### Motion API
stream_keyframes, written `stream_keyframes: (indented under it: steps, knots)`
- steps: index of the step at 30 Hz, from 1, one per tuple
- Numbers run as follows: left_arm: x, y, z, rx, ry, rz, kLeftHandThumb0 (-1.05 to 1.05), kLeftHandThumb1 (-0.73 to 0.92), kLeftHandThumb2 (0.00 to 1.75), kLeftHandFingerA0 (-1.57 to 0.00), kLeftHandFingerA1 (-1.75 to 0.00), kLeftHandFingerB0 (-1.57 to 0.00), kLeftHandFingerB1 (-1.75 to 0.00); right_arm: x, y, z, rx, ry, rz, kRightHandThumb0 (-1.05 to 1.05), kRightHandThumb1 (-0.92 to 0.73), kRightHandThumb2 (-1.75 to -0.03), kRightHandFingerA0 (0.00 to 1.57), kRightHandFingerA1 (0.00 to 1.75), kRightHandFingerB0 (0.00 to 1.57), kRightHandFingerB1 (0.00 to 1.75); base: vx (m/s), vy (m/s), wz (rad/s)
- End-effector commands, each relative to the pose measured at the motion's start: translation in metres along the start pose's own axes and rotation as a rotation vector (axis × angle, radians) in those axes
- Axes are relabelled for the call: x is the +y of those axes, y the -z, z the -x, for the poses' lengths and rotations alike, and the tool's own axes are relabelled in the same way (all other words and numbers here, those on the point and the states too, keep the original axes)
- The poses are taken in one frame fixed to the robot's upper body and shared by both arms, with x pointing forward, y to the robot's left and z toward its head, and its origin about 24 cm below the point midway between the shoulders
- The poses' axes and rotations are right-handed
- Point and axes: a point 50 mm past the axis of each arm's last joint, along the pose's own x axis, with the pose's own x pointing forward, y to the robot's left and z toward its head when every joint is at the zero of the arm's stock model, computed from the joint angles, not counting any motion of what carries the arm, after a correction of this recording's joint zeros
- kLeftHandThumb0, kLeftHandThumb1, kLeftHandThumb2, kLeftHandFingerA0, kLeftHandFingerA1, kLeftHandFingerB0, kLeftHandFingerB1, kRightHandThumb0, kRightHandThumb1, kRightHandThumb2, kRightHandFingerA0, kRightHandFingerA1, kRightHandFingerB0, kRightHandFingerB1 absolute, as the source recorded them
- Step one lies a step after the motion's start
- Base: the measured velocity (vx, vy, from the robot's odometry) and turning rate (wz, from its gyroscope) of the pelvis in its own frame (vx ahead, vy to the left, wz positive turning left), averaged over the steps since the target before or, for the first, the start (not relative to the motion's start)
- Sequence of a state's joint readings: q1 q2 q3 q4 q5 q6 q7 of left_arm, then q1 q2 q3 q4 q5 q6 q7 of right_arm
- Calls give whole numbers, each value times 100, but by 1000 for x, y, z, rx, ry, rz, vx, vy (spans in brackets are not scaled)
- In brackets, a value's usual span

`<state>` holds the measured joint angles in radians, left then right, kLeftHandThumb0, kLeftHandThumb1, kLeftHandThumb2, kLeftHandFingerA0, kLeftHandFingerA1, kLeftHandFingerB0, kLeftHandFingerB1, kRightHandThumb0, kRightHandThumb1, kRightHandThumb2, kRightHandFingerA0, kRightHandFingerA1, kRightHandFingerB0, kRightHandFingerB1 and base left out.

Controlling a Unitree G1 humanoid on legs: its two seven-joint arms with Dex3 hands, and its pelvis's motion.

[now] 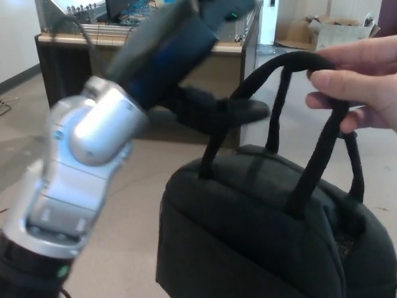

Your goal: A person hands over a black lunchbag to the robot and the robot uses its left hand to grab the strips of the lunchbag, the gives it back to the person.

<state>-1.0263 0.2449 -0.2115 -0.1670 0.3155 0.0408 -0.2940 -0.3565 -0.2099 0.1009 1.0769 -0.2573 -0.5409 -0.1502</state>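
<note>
A person's hand [363,81] at the right holds the black lunchbag [267,230] up by the top of its two straps [291,62]. The bag hangs low in the centre-right of the head view. My left arm [93,161] rises from the lower left. My left hand [217,112] reaches rightward with its black fingers [251,112] stretched out and apart, just behind the near strap where it runs down to the bag. The hand looks open and is not closed on the strap. The picture is blurred there. My right hand does not show.
A wooden desk [74,46] with cables and equipment stands behind my arm. A cardboard box [335,31] lies on the floor at the far right. Beige floor [142,186] shows below the arm.
</note>
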Motion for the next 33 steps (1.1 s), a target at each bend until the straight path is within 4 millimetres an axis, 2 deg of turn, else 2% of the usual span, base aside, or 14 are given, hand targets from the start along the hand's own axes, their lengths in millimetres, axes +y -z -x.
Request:
stream_keyframes:
  steps: [1,5,10,13,19,23,26,27,28,29,30,31,32,33]
  knots:
    - [-18,1,-7,73,-15,-50,-66,41,81,-1,-19,-1,-17,-2,3,3,1,-4,12,-60,-55,-92,38,56,28,48,0,0,0]
    - [-32,-2,-20,90,-19,-46,-76,48,81,-11,-16,-11,-9,-3,2,2,-1,-5,14,-61,-56,-92,38,55,28,48,0,0,0]
    - [-43,-2,-26,91,-7,-64,-73,47,79,-11,-20,-10,-11,-3,0,0,-3,-8,34,-58,-55,-93,39,57,27,48,0,0,0]
    - [-52,2,-29,106,4,-99,-67,42,78,-7,-34,-6,-16,0,0,1,-10,-12,23,-59,-55,-92,39,57,28,49,0,0,0]
    - [-60,17,-33,144,50,-149,-69,44,75,-11,-24,-10,-11,0,-2,0,-11,-15,13,-60,-55,-91,38,56,30,49,0,0,0]
    - [-63,26,-37,159,30,-154,-60,38,71,-6,-39,-3,-22,-2,-3,-3,-6,-11,19,-61,-56,-90,38,55,31,49,0,0,0]
    - [-70,29,-39,137,-106,-181,-50,40,72,-45,-53,-30,-44,0,-3,-2,-9,-9,15,-59,-54,-90,38,56,32,50,0,0,0]
    - [-72,30,-39,130,-138,-180,-50,40,72,-45,-53,-30,-44,0,-3,-2,-9,-10,9,-59,-54,-90,38,56,32,50,0,0,0]
    - [-75,30,-38,104,-224,-175,-38,52,56,-58,-92,-51,-66,2,-2,-1,-7,-12,5,-59,-54,-90,39,56,32,50,0,0,0]
    - [-76,30,-38,77,-292,-186,-31,55,58,-62,-140,-58,-124,2,-2,-1,-7,-15,6,-59,-54,-90,39,56,32,50,0,0,0]
    - [-77,29,-37,34,-368,-167,-21,63,60,-87,-169,-66,-152,2,-2,-1,-9,-16,13,-58,-54,-91,39,57,32,50,0,0,0]
    - [-77,29,-37,20,-392,-156,-21,63,60,-87,-169,-66,-152,2,-2,-1,-9,-16,16,-58,-54,-91,39,57,32,50,0,0,0]
    - [-77,29,-37,12,-412,-108,-13,62,57,-86,-175,-67,-174,2,-3,-1,-12,-14,5,-58,-54,-91,39,57,32,51,0,0,0]
    - [-75,27,-37,-10,-479,-81,-26,50,81,-121,-148,-98,-136,2,-3,-2,-13,-11,4,-55,-53,-92,39,58,32,51,0,0,0]
